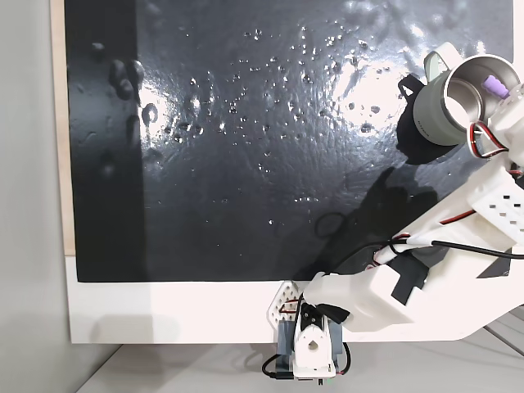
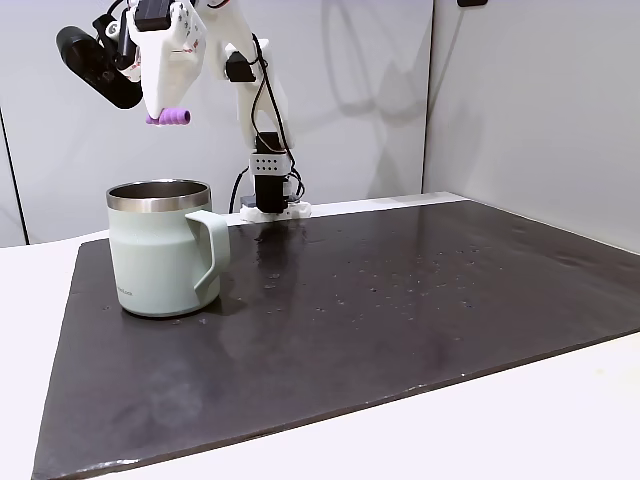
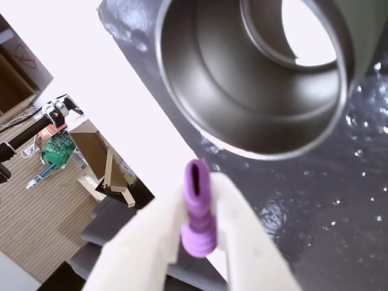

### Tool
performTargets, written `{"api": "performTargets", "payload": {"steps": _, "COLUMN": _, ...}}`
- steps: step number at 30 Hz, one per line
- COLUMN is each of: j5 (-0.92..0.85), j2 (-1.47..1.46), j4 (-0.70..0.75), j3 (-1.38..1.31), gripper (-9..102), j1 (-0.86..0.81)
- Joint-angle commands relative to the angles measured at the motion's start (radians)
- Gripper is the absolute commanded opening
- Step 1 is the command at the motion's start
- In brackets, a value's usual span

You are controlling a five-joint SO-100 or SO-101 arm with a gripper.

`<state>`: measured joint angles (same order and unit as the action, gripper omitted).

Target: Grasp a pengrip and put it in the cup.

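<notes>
The cup (image 2: pixel 160 248) stood upright on the dark mat (image 2: pixel 400 330) that covered much of the white tabletop (image 2: pixel 30 300), its handle turned to the right in the side-on fixed view and its steel mouth open to the arm (image 2: pixel 250 90) above. In the top-down fixed view the cup (image 1: pixel 446 110) sat near the mat's right edge.

The fingers (image 3: pixel 242 224) were pinching the pengrip (image 3: pixel 199 209) across its middle, well above the cup's rim. In the side-on fixed view the pengrip (image 2: pixel 168 118) hung roughly over the mouth. In the top-down fixed view the purple tube (image 1: pixel 495 85) showed over the far right of the steel interior, close to the rim. The wrist view put the mouth (image 3: pixel 254 79) ahead of the tube rather than squarely under it.

The likely trouble was a release from this height with the tube near the rim: a light, soft piece could have struck the steel edge and bounced out onto the mat. It also lay sideways between the fingers, so it might have clung to one pad and dropped off line when they parted.
</notes>
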<state>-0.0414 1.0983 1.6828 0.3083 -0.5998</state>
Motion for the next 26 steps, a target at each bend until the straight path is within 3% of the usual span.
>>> {"api": "performTargets", "payload": {"steps": 1, "j5": -0.041, "j2": 0.011, "j4": 0.002, "j3": -0.098, "gripper": 3, "j1": -0.012}}
{"api": "performTargets", "payload": {"steps": 4, "j5": -0.052, "j2": 0.012, "j4": 0.003, "j3": -0.095, "gripper": 20, "j1": -0.008}}
{"api": "performTargets", "payload": {"steps": 7, "j5": -0.054, "j2": 0.026, "j4": 0.005, "j3": -0.094, "gripper": 26, "j1": -0.006}}
{"api": "performTargets", "payload": {"steps": 26, "j5": -0.057, "j2": 0.069, "j4": 0.006, "j3": -0.057, "gripper": 26, "j1": -0.005}}
